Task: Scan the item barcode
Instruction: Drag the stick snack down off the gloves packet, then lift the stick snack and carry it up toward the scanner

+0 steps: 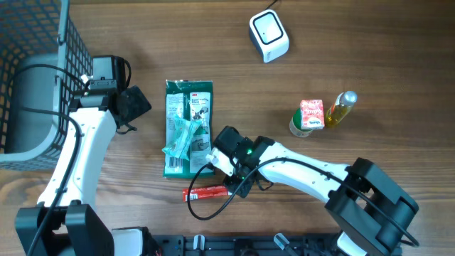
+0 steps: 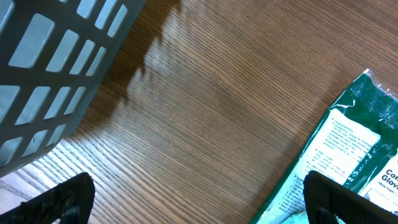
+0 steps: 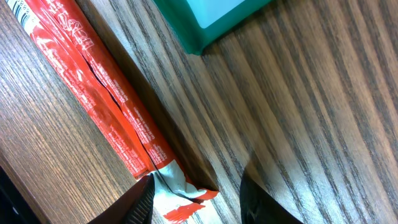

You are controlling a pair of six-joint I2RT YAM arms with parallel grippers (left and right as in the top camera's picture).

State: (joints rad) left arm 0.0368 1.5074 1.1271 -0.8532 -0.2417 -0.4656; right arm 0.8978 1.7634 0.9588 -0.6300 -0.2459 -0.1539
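The right gripper sits low over the table with its jaws parted and nothing clamped. The torn, white-edged end of the red stick packet lies flat on the wood in the gap, close against one dark fingertip and clear of the other. From there the packet runs diagonally away across the right wrist view, and its far end carries small black print on white. Past it, a teal corner of a pack shows at the top edge of that view. From overhead, the packet lies near the front edge of the wooden table, just below the lower right corner of the green glove pack, which lies flat at mid-table. The right arm reaches in from the front right. The white barcode scanner stands at the far side, well apart from the packet. Right of centre is a small red carton with a green-topped can against it and a bottle of yellow liquid just beside. The left gripper has its jaws spread wide over bare wood and grips nothing. It hangs between the grey slatted basket and the glove pack's upper left edge.
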